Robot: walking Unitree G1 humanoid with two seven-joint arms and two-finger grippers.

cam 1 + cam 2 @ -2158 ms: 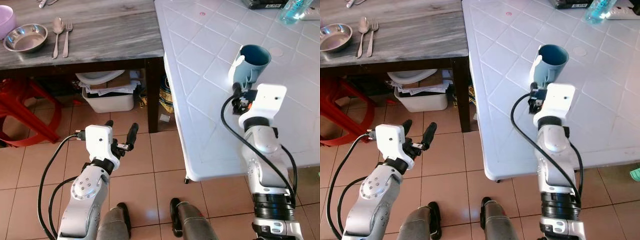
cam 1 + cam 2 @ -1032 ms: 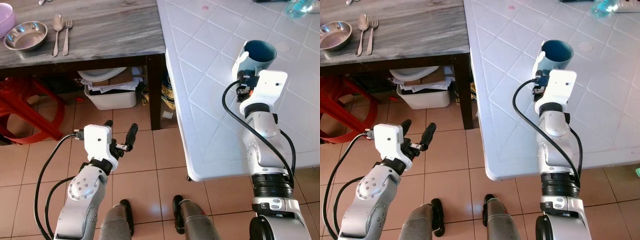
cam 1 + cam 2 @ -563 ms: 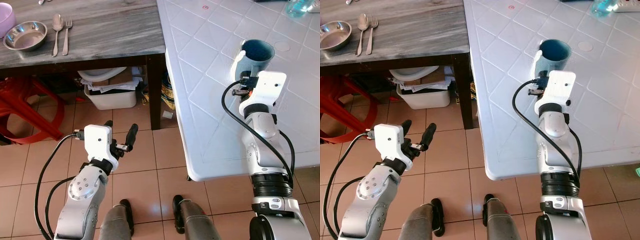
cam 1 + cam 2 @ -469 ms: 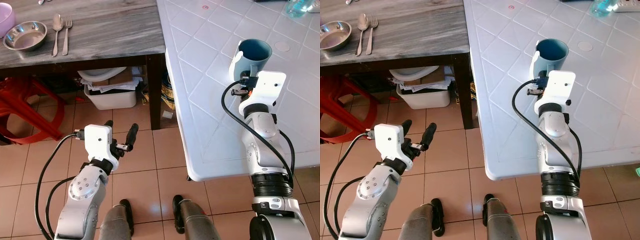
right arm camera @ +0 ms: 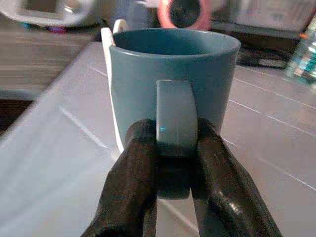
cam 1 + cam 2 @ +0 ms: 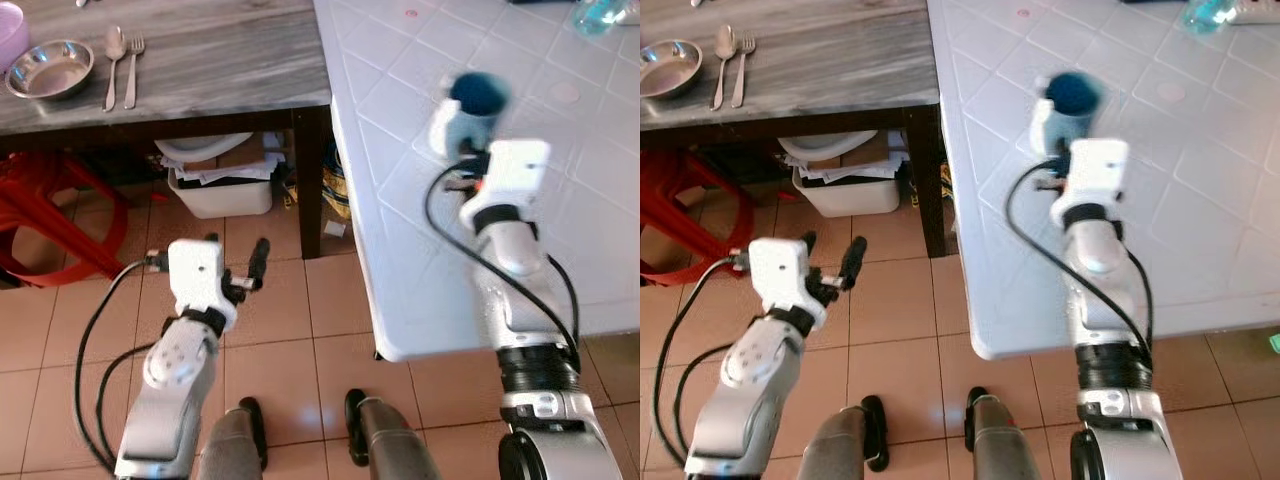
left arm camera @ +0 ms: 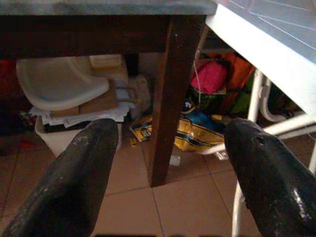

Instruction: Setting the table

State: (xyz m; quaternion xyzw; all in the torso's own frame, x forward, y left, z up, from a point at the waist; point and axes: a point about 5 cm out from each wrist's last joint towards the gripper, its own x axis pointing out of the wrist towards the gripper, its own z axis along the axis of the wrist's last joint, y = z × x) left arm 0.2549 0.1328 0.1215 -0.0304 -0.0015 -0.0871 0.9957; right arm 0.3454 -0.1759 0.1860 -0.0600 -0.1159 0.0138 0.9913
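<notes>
Upper right of the frame, the right gripper point(image 5: 170, 163) pinches the blue mug point(image 5: 173, 79) by its handle above the white table point(image 6: 400, 250). That narrow hold could let it swing and slip. Lower left, the left gripper point(image 7: 168, 158) hangs wide apart.

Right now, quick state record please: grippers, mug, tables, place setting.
right gripper: shut on the handle of the blue mug, held over the white table
left gripper: open, idle above the floor
wooden table: metal bowl, spoon and fork side by side
under wooden table: white bin of papers
</notes>
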